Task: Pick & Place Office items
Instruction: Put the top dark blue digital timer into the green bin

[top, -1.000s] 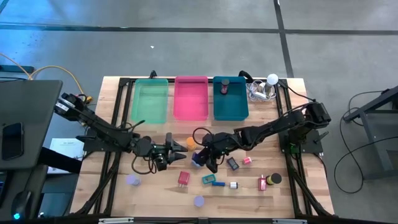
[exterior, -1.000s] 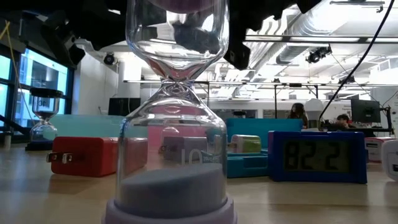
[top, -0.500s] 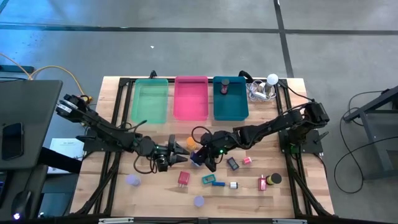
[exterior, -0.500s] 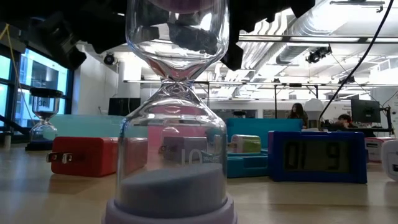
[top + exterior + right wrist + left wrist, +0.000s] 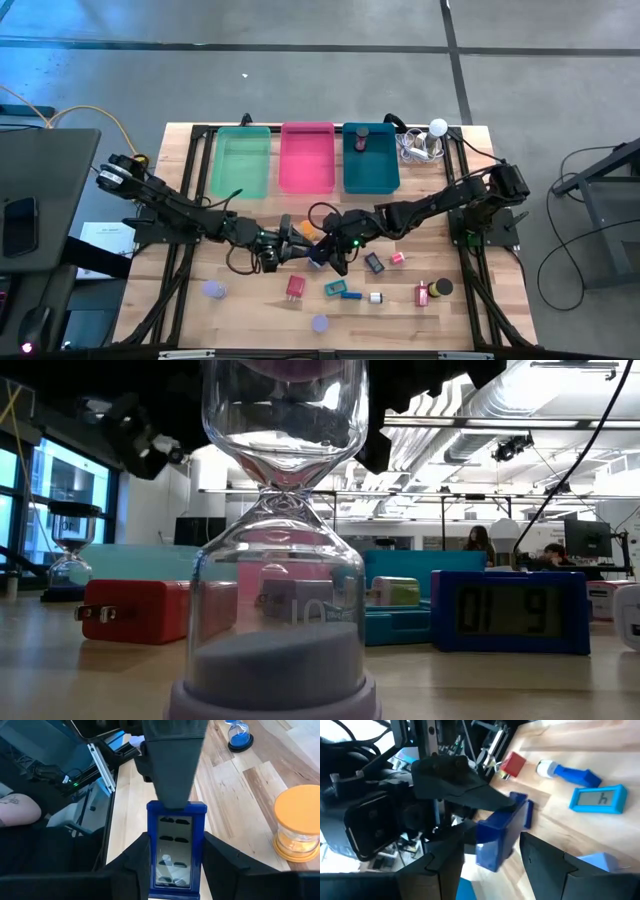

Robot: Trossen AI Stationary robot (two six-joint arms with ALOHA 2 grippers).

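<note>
At the middle of the pale wooden table (image 5: 250, 310), whose grain runs in long planks, the two dark grippers meet over one flat blue block (image 5: 176, 851). It is a thin rectangular plastic slab with a grey display face showing dark segments, and it is clamped by its long edges between the smooth black fingers of the right gripper (image 5: 322, 252). The left gripper (image 5: 296, 247) reaches in from the opposite side, its tapered fingers apart and set around the block's end, one finger lying along its face. Beside them stands an orange hourglass (image 5: 299, 824) with a rounded cap and clear glass. Nearer the front edge lie a boxy red plug (image 5: 295, 288), a teal clock (image 5: 334, 288), a blue marker (image 5: 568, 771) and lavender hourglasses (image 5: 213, 290) seen as discs. Green (image 5: 241, 162), pink (image 5: 307, 158) and teal (image 5: 371, 165) glossy trays line the far edge; a dark round cap (image 5: 360, 134) sits in the teal tray.
</note>
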